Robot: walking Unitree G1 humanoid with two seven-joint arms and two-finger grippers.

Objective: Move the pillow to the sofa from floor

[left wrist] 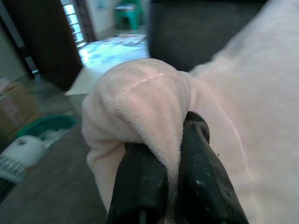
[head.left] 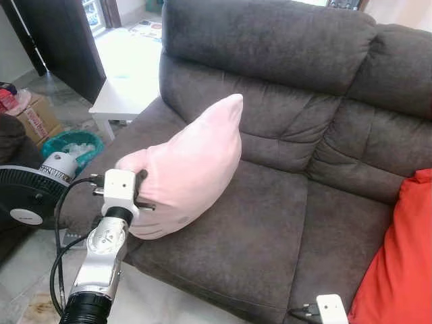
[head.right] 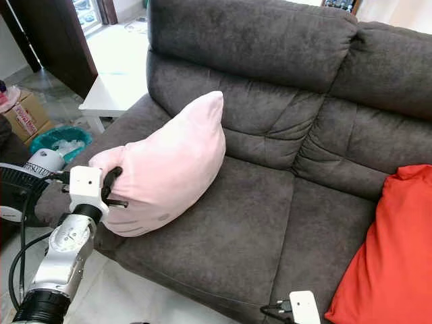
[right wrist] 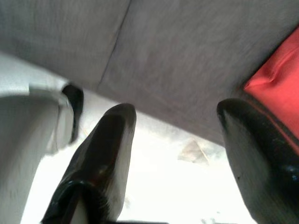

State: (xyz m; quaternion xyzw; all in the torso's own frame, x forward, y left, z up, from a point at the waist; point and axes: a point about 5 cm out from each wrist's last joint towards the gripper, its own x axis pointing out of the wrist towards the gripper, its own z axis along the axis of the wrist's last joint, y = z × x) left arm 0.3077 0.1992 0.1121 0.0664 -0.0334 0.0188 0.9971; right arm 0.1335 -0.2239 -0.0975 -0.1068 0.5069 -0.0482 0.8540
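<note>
A pale pink pillow rests tilted on the left seat of the dark grey sofa, its upper corner pointing at the backrest. My left gripper is shut on the pillow's lower left corner, with plush fabric bunched between the two black fingers. My right gripper is open and holds nothing; it hangs low by the sofa's front edge, its wrist showing at the bottom of the left eye view.
A red cushion lies on the sofa's right seat. Left of the sofa stand a white side table, a teal basket, a black fan and a cardboard box. A dark door stands behind.
</note>
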